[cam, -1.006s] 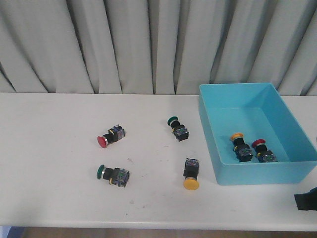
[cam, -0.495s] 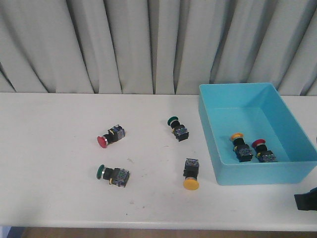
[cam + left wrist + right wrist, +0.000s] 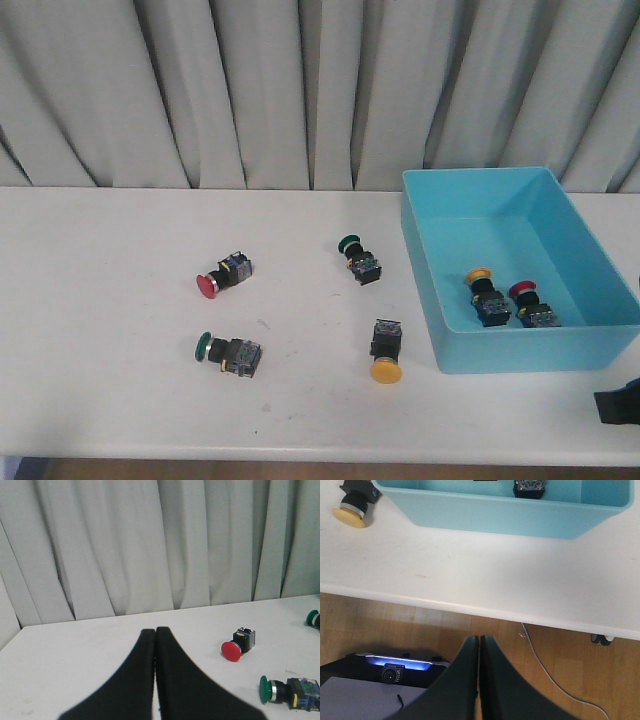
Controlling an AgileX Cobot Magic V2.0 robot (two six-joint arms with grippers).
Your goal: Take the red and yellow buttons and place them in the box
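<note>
Nothing differs from a second ago. Your left gripper [image 3: 155,632] and right gripper [image 3: 479,639] both have their fingers pressed together, holding nothing. On the worktop [image 3: 110,300], the red button [image 3: 222,277] lies at 9 o'clock of the yellow button [image 3: 385,353]. The box [image 3: 420,260], at 3 o'clock, already holds a second yellow button [image 3: 487,296] and a second red button [image 3: 532,306].

Count: one light-blue box [image 3: 520,200] holding one yellow button [image 3: 484,291] and one red button [image 3: 529,303]; outside the box, one red button [image 3: 222,276], one yellow button [image 3: 385,352], two green buttons [image 3: 357,256] [image 3: 229,351].
</note>
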